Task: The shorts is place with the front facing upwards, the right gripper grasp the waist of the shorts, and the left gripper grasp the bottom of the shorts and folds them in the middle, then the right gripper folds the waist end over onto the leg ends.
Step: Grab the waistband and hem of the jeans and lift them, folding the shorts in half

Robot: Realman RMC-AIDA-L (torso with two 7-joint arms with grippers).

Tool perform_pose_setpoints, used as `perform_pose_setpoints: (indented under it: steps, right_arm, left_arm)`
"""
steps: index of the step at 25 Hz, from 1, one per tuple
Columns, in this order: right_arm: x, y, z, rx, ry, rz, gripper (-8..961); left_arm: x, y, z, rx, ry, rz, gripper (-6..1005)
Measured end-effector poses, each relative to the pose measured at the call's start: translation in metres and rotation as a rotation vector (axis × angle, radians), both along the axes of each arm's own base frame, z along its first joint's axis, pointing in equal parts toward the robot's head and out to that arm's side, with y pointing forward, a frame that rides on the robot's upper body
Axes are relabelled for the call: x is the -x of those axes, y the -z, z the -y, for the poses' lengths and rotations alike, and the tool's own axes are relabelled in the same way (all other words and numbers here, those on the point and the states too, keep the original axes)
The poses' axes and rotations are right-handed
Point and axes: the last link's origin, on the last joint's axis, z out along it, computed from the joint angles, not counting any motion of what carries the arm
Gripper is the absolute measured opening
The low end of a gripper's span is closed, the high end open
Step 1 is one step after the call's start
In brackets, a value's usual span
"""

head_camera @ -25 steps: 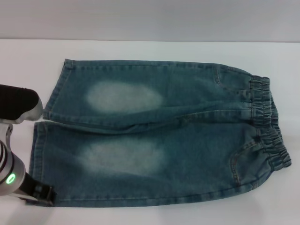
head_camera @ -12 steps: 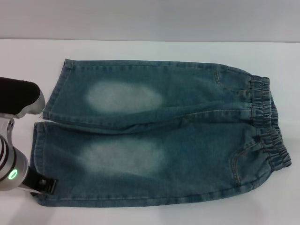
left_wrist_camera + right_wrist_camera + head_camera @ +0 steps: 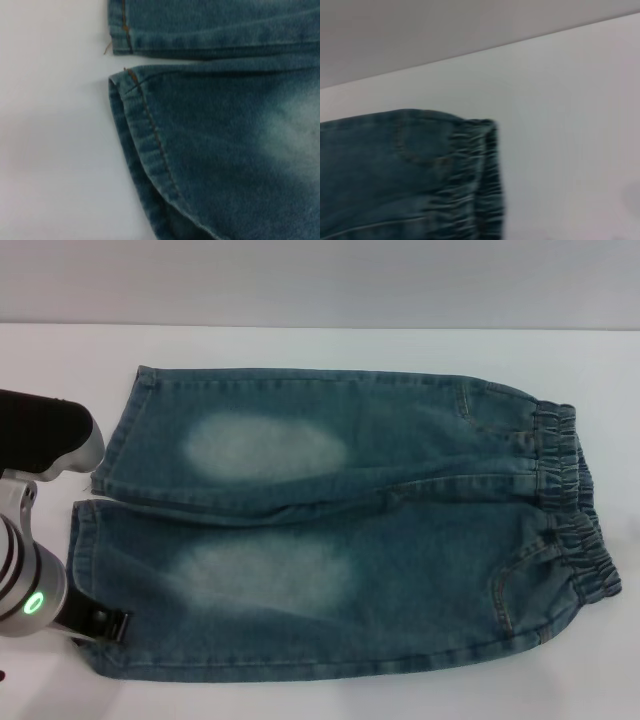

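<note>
Flat on the white tabletop (image 3: pixel 330 345) lie the long blue-green denim shorts (image 3: pixel 340 525), front side up, with the two legs running side by side from left to right and a pale faded oval patch on each. Their ruffled elastic waist end (image 3: pixel 565 505) sits at the right, with a pocket seam just beside it, and the right wrist view shows that gathered band (image 3: pixel 475 175) lying on the bare table. At the left, of the two stitched hems that make up the bottom of the shorts (image 3: pixel 95 510), the far one lies flat and the near one is bent and raised at the left gripper; the left wrist view shows the near leg's hem (image 3: pixel 145 150) with its orange stitching, and the far leg's corner just beyond it. The black left gripper (image 3: pixel 100 623), on its silver ribbed wrist with a green light, sits at the near left corner of the shorts, its fingers closed on the near leg's hem. No part of the right gripper shows in any view.
</note>
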Motion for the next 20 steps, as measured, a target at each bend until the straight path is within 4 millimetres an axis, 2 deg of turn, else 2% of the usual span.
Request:
perform_pose_setpoints:
  steps: [3,11,20]
  right_arm:
    - [0.005,0.01,-0.001,0.023,-0.013,-0.045,709]
    - [-0.002,0.034,0.002,0.089,0.025,-0.106,708]
    - [-0.002,0.044,0.001,0.115,0.026,-0.121,709]
  left_arm:
    - [-0.002,-0.001,0.0,-0.004,0.007,0.004,20]
    - [-0.009,-0.001,-0.003,-0.01,0.025,0.009,20]
    - [-0.012,-0.001,-0.006,-0.011,0.035,0.006,20]
